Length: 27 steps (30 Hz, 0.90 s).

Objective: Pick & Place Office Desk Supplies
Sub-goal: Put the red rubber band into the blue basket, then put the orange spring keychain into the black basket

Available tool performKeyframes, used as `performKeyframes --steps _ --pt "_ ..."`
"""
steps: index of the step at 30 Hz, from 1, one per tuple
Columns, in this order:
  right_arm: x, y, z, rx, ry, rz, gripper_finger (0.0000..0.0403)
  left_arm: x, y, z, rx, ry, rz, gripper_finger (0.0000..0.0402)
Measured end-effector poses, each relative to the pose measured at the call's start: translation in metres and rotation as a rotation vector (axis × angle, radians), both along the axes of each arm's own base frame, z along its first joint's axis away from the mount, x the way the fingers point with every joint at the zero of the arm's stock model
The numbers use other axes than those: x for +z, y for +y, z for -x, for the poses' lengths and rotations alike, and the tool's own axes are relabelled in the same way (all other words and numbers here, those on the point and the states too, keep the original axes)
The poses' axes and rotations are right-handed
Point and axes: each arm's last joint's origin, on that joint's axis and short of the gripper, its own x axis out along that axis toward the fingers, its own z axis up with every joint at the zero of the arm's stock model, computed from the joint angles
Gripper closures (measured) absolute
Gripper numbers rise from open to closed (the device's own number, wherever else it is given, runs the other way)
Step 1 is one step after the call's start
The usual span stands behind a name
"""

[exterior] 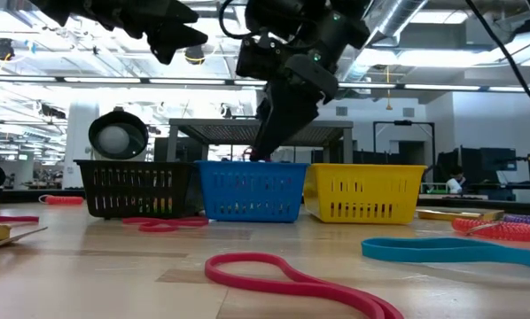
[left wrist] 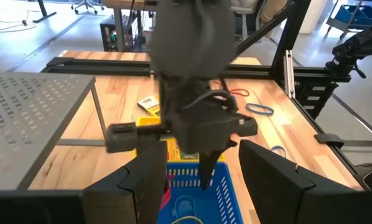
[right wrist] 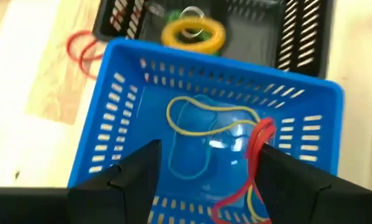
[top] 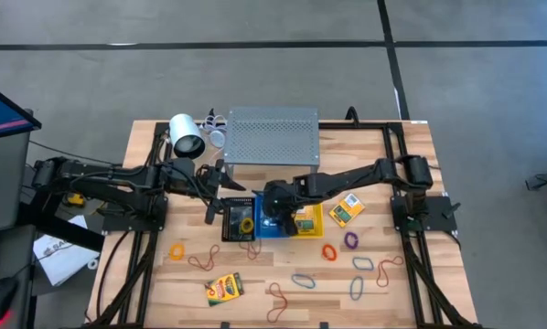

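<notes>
The right gripper (right wrist: pixel 204 180) is hanging directly over the blue basket (top: pixel 272 226) in the middle of the worktop (top: pixel 411 292), its jaws standing spread with nothing pinched between them. A red rubber band (right wrist: pixel 254 158) is draping just ahead of the jaws, beside one finger and down toward the basket floor, its long axis running from the basket's middle toward the near wall; whether it is touching that finger cannot be told. A yellow band (right wrist: pixel 204 118) and a blue band (right wrist: pixel 192 149) are lying flat on the basket floor under it.

The left gripper (left wrist: pixel 198 180) is waiting just behind the black basket (top: pixel 239 219), its jaws also spread and empty, pointing at the right arm.

The loose supplies are lying toward the front edge of the worktop. The nearest to the right jaws appears to be a thin red band, just in front of the black basket. The crayon box (top: pixel 224 289) near the front-left corner is sitting closer to the left arm, lying slantwise.
</notes>
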Motion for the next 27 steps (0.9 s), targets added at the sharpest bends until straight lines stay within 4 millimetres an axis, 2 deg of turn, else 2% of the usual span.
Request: performKeyframes --steps 5,11,20,23,27 --pt "0.000 0.010 0.001 0.059 -0.001 0.027 0.0168 0.000 0.000 0.000 0.002 -0.001 0.009 0.0207" --pt "0.000 0.019 0.002 0.086 -0.009 0.160 0.0168 0.000 0.000 0.000 0.003 -0.002 0.010 0.0207" --pt "0.000 0.019 0.003 0.101 0.005 0.176 0.0168 0.000 0.000 0.000 0.003 -0.003 0.010 0.0207" --pt "0.005 0.016 0.005 0.094 0.003 0.176 0.0168 0.000 0.000 0.000 0.003 0.000 0.010 0.0207" --pt "0.024 0.009 0.015 0.070 0.005 0.189 0.0168 0.000 0.000 0.002 0.000 0.013 -0.004 0.0207"
